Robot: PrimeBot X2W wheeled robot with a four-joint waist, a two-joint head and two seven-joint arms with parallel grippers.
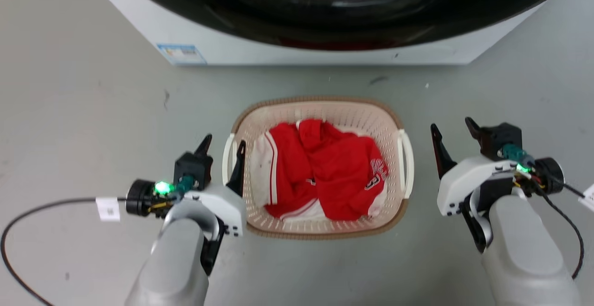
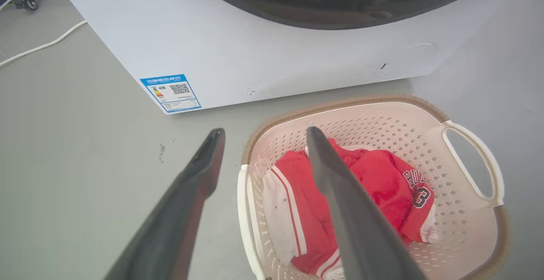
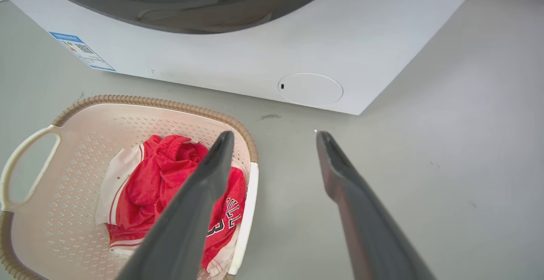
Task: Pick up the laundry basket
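The laundry basket (image 1: 320, 100) stands on the grey floor in front of me, cream with perforated walls, a brown rim and white side handles. A red and white garment (image 1: 334, 171) lies in it. My left gripper (image 1: 225, 141) is open and straddles the basket's left handle (image 1: 227, 157), one finger outside and one over the inside. In the left wrist view that handle (image 2: 243, 212) lies between the fingers of the left gripper (image 2: 264, 131). My right gripper (image 1: 452, 125) is open just outside the right handle (image 1: 406, 162). In the right wrist view the right gripper (image 3: 275, 133) has one finger over the basket (image 3: 170, 102).
A white washing machine (image 1: 278, 53) with a dark round door stands right behind the basket. A black cable (image 1: 28, 218) loops over the floor at my left, and a white cord (image 2: 42, 44) lies beside the machine. Bare grey floor surrounds the basket.
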